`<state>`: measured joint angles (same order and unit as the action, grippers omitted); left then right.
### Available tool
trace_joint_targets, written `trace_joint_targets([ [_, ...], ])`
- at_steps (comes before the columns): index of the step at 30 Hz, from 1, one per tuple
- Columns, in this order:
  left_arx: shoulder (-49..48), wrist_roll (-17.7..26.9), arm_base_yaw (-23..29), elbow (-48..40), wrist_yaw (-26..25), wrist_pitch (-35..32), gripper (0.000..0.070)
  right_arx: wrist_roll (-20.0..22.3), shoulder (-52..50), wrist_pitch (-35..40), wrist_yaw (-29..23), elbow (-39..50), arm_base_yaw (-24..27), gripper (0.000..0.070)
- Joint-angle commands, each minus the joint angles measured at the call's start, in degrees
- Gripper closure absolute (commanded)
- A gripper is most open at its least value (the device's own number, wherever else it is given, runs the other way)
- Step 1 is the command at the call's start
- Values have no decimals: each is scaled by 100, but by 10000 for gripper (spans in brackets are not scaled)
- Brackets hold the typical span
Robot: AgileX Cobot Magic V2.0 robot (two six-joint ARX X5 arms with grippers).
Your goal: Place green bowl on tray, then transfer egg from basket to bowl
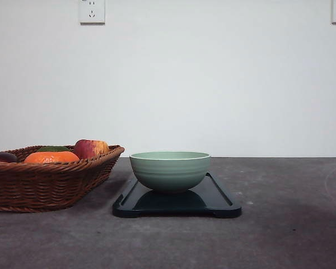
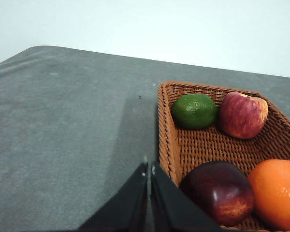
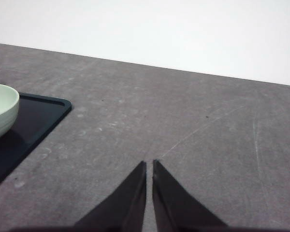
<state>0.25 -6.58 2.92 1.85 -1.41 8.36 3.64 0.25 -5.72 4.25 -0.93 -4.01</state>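
- From the front view I judged the first half done — the green bowl [image 1: 169,170] sat upright on the tray [image 1: 221,200], roughly centred on it, with the tray's glossy black surface mirroring its underside.
- The tray lay just right of the basket [image 1: 45,185] on the grey table [image 1: 291,224], the two close together but, as far as I could tell, not touching.
- The second half looked done too, with no egg to be seen in the basket; I could see nothing above the bowl's rim, though from this low angle I could not see down into it.
- In the left wrist view the basket held a green fruit [image 2: 195,110], an apple [image 2: 242,115], an orange fruit [image 2: 276,192] and a dark, reddish-brown rounded thing [image 2: 218,192] — I took that last one for a fruit too, not the egg; it looked large for one.
- The left gripper [image 2: 149,169] hung just outside the basket's near-left rim, its fingers pressed together with only a hairline slit between them and nothing held.
- The right gripper [image 3: 149,165] was likewise pinched closed and empty, over bare table to the right of the tray.
- What remained, in my judgement, was nothing: the egg was most likely in the bowl already, hidden by its rim.
- I could read no brand, label or writing anywhere; the two wall sockets [image 1: 92,11] showed only their slots.
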Motion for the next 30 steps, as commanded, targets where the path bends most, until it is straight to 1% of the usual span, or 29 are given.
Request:
trace_joint_targets([
  [1,-4,101,7,-105,13,-63,700,-59,-4,58,-20,22,7,685],
  [30,-4,101,7,-105,13,-63,700,-60,-4,57,-21,22,7,685],
])
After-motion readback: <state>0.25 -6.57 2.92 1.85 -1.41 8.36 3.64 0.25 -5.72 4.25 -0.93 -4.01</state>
